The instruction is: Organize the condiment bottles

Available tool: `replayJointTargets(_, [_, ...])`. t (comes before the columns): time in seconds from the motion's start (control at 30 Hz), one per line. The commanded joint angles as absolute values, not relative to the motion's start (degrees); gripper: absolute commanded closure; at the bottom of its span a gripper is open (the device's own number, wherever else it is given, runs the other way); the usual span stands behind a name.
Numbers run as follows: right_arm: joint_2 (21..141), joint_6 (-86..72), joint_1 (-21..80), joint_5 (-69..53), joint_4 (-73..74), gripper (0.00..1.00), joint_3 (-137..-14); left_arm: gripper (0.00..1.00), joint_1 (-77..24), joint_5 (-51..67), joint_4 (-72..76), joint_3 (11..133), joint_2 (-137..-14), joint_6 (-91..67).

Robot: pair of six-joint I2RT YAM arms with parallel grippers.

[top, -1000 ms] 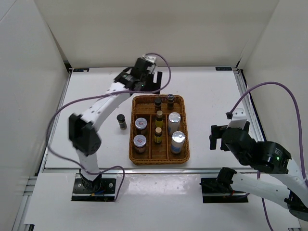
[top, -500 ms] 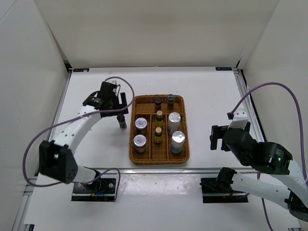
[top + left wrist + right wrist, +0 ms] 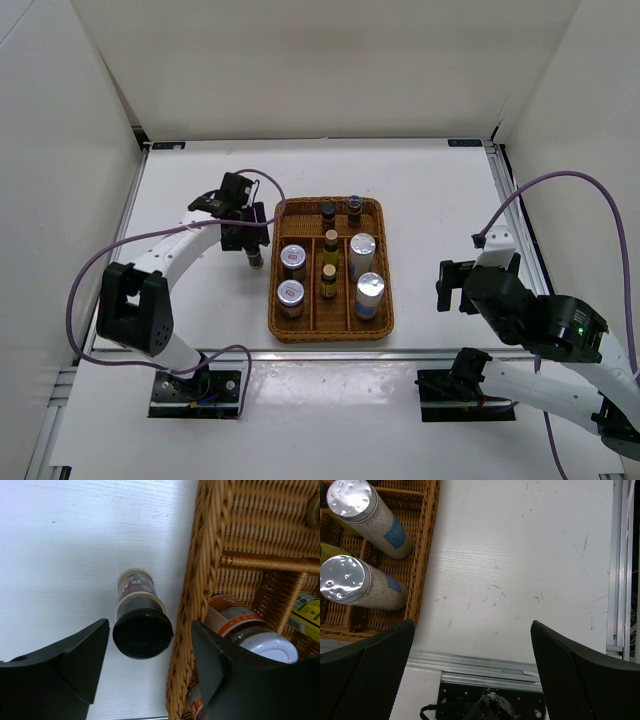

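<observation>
Straddles tiny dark black-capped bottle point(image 3: 142, 630) with left gripper point(image 3: 150, 647) fingers apart, beside brown wicker tray point(image 3: 192, 580); holds right gripper point(image 3: 472, 626) spread wide.

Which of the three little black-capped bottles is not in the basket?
The bottle standing on the table just left of the basket, between the left gripper's open fingers. The other two stand at the basket's far end.

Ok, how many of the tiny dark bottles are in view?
3 tiny dark bottles: two side by side at the wicker tray's far end, one on the table within the open left gripper.
</observation>
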State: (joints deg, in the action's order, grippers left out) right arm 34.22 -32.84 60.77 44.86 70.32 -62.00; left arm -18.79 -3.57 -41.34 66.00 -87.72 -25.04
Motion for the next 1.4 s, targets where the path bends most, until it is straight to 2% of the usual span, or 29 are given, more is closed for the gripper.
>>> replayJointTargets(0.0, [34.3, -33.3, 60.9, 46.1, 69.1, 0.0, -61.6, 0.25, -17.8, -2.5, -40.3, 67.1, -88.9, -24.5])
replayJointTargets(0.23, [33.8, -33.3, 60.9, 46.1, 69.1, 0.0, -61.6, 0.42, -17.8, -3.0, -40.3, 68.9, -88.0, -24.5])
replayJointTargets(0.27, [33.8, -33.3, 60.9, 46.1, 69.1, 0.0, -61.6, 0.47, -17.8, -2.4, -40.3, 69.9, -86.6, -24.5])
replayJointTargets(0.47, [34.3, -33.3, 60.9, 46.1, 69.1, 0.0, -61.6, 0.62, -21.2, -2.5, -41.4, 81.2, -83.8, -24.5])
replayJointTargets(0.73, [34.3, -33.3, 60.9, 46.1, 69.1, 0.0, -61.6, 0.63, -27.2, -3.0, -41.4, 96.2, -96.0, -23.5])
replayJointTargets(1.13, [34.3, -33.8, 60.9, 46.1, 69.1, 0.0, -61.6, 0.65, -28.2, -5.3, -41.4, 98.3, -108.6, -23.5])
replayJointTargets(1.27, [34.3, -33.8, 60.9, 46.1, 69.1, 0.0, -61.6, 0.57, -28.2, -5.8, -41.4, 98.3, -111.0, -23.5])
replayJointTargets(1.33, [34.3, -33.8, 60.9, 46.1, 69.1, 0.0, -61.6, 0.45, -28.2, -6.3, -41.4, 98.3, -111.7, -23.5])
replayJointTargets(1.37, [34.3, -33.8, 60.9, 46.1, 69.1, 0.0, -61.6, 0.43, -28.2, -6.3, -41.4, 98.3, -112.2, -23.5])
